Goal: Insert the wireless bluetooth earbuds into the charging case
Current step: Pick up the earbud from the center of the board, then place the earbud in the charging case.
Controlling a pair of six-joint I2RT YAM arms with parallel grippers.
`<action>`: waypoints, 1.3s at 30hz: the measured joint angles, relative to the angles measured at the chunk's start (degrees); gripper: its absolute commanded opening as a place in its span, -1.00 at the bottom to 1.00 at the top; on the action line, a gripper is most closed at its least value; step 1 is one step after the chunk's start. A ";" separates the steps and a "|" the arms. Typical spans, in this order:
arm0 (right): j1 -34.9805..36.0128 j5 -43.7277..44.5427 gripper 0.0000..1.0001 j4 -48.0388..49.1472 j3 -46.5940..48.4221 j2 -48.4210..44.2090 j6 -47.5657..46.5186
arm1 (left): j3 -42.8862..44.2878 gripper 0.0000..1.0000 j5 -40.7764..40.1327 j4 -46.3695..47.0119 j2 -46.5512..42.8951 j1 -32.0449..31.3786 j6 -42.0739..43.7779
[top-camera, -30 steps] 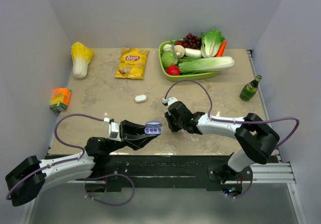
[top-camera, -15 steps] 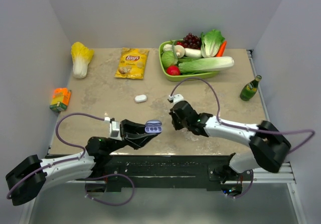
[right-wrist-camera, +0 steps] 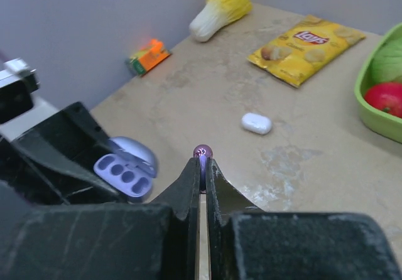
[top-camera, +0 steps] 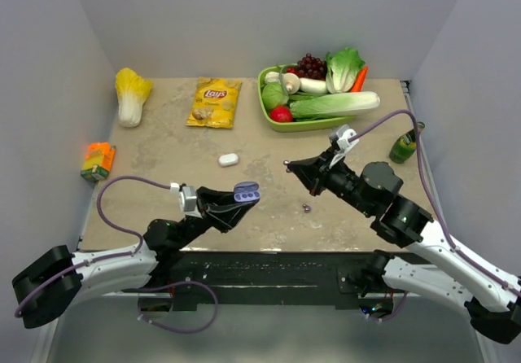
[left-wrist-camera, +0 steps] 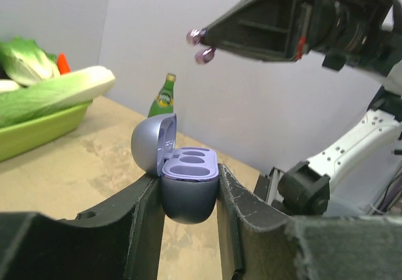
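My left gripper (top-camera: 242, 198) (left-wrist-camera: 188, 195) is shut on the lilac charging case (top-camera: 247, 192) (left-wrist-camera: 187, 189) and holds it above the table's near edge. The case's lid is open and its sockets are empty. To the right of the case my right gripper (top-camera: 288, 166) (right-wrist-camera: 201, 162) hangs in the air, shut on a tiny purple earbud (right-wrist-camera: 202, 151) (left-wrist-camera: 202, 55). The bud sticks out past the fingertips. Another tiny purple earbud (top-camera: 306, 208) lies on the table below the right arm.
A small white oval case (top-camera: 228, 159) (right-wrist-camera: 257, 123) lies mid-table. At the back are a chips bag (top-camera: 215, 102), a cabbage (top-camera: 130, 94) and a green tray (top-camera: 326, 124) of vegetables. An orange carton (top-camera: 98, 160) sits left, a green bottle (top-camera: 405, 143) right.
My right gripper closed on the purple earbud, rose off the table and turned in place. The left gripper with the case shifted only slightly.
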 measured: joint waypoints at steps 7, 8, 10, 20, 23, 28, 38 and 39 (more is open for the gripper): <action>0.94 -15.41 -1.00 -5.99 4.90 -0.04 -7.02 | -0.02 -1.00 11.67 -0.44 1.95 2.56 -1.99; 1.36 -16.92 -1.00 -6.88 5.73 -0.33 -7.98 | -0.02 -1.00 14.29 -0.42 1.75 3.06 -2.49; 2.47 -19.52 -1.00 -8.48 6.95 -1.22 -10.05 | 0.02 -1.00 19.54 -0.48 1.01 4.37 -3.80; 7.04 -29.73 -1.00 -13.57 7.69 -5.44 -15.78 | 19.93 -1.00 38.32 -18.84 -3.08 10.97 -6.62; 8.04 -31.10 -1.00 -14.05 8.07 -3.98 -16.96 | 23.67 -1.00 42.38 -23.41 -1.38 11.19 -6.36; 10.54 -30.91 -1.00 -15.82 10.43 -0.96 -18.97 | 24.44 -1.00 47.04 -30.80 1.42 11.23 -5.70; 16.81 -26.10 -1.00 -19.17 11.58 2.80 -22.12 | 24.90 -1.00 51.06 -39.01 2.95 11.23 -3.19; 17.49 -25.20 -1.00 -19.91 11.58 3.17 -22.34 | 25.18 -1.00 51.23 -39.63 2.95 11.23 -2.75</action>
